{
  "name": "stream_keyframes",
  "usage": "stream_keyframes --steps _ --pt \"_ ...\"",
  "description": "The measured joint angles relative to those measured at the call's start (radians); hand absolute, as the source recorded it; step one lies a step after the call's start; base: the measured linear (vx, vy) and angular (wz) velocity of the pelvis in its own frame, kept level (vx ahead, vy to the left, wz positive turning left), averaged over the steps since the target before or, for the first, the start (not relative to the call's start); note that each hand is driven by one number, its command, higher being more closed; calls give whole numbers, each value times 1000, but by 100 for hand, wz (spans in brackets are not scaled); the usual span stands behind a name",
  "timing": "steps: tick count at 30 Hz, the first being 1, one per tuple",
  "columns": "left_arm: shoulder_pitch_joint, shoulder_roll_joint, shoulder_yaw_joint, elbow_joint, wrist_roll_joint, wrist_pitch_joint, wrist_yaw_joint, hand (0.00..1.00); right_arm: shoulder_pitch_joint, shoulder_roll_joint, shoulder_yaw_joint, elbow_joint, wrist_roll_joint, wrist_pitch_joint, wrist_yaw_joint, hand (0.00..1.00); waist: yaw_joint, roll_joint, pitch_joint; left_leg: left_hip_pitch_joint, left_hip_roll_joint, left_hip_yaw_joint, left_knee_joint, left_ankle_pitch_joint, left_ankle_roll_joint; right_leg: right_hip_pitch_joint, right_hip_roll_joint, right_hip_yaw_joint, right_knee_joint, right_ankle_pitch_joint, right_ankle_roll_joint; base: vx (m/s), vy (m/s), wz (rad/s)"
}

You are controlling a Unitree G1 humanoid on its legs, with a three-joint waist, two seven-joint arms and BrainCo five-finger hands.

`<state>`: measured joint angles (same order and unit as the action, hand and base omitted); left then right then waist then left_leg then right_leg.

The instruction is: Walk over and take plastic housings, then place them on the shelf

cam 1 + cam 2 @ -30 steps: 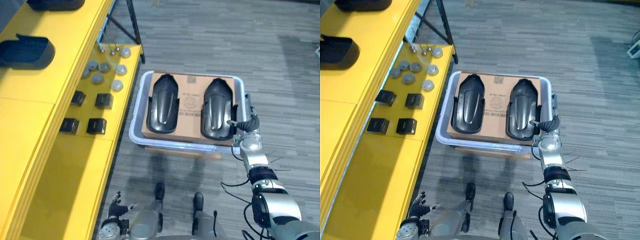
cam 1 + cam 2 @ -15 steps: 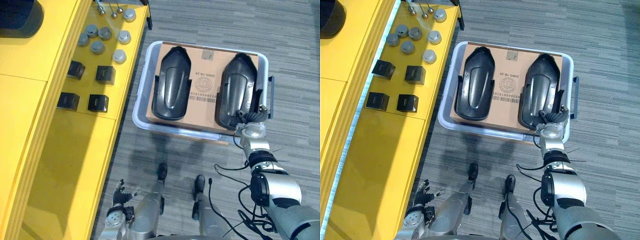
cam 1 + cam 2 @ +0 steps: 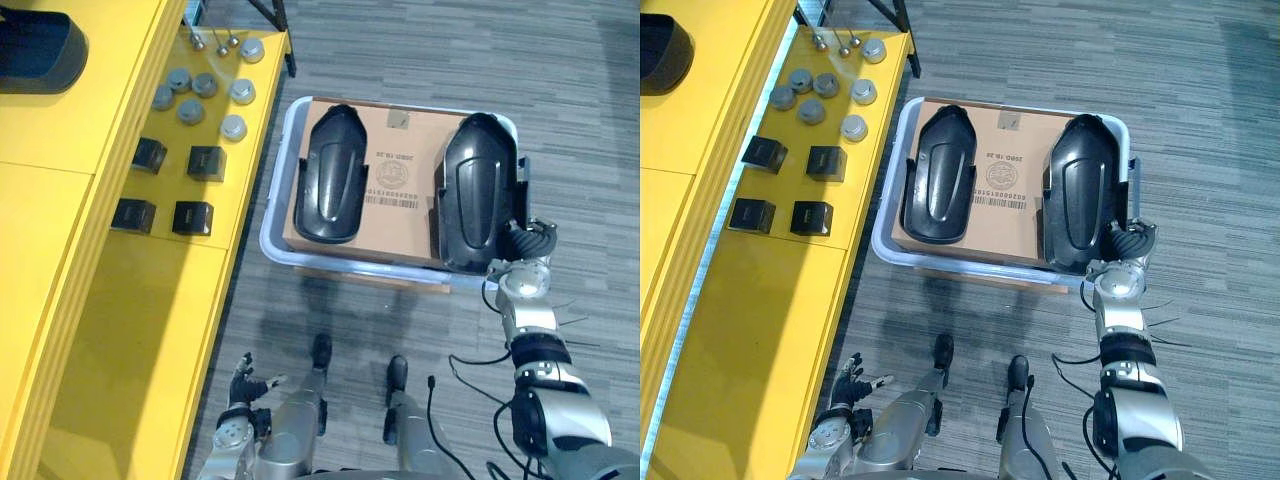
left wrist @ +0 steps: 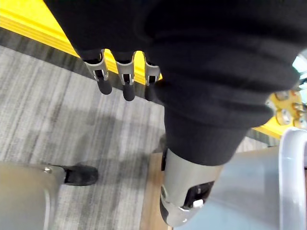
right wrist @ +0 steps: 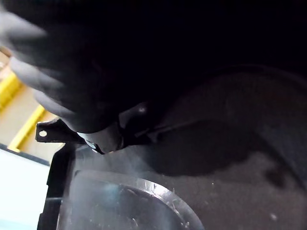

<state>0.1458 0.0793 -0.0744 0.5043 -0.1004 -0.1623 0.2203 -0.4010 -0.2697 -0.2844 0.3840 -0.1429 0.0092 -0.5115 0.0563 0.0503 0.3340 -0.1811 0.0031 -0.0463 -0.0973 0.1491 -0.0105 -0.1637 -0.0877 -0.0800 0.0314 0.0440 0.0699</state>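
Note:
Two black plastic housings lie on a cardboard sheet in a pale grey bin. The left housing rests flat. The right housing stands higher, and its near end reaches over the bin's rim. My right hand is at that housing's near right corner with its fingers curled on the edge. The dark housing sits very close to this hand in the right wrist view. Low at the left, my left hand hangs over the floor with straight fingers and holds nothing.
A yellow shelf runs along the left, and another black housing lies on its top. Small black boxes and grey round caps sit on its lower level. A black stand's legs are behind the bin.
My right hand's fingers have curled onto the right housing, whose near end has come up off the cardboard. The camera has shifted. The left hand stays low and open.

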Motion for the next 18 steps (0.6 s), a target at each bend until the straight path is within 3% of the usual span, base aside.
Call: stream_keyframes --steps 5,10,13,18 --pt "41 -2 0 -263 15 0 1 0 108 56 -20 -214 -110 -2 -17 100 -18 -23 -84 9 1 -3 0 -6 -4 16 1 -5 -15 0 0 25 -12 2" --pt "28 -67 -2 -610 15 -10 31 0 157 127 18 -426 -264 -2 -24 100 -21 -27 -123 42 -1 -15 0 -5 -2 58 -1 -21 -20 -1 1 27 -15 8" --pt "17 -76 -11 -728 15 -23 66 0 170 160 93 -495 -331 -2 -12 100 -36 -28 -149 56 -2 -23 -1 -5 -2 76 -2 -30 -21 -4 1 -1 -9 10" --pt "-29 -76 -58 -786 16 -24 95 0 171 203 215 -557 -383 -2 4 100 -38 -27 -183 74 -2 -21 -6 -8 -6 93 -2 -28 -21 -4 1 -14 -4 0"
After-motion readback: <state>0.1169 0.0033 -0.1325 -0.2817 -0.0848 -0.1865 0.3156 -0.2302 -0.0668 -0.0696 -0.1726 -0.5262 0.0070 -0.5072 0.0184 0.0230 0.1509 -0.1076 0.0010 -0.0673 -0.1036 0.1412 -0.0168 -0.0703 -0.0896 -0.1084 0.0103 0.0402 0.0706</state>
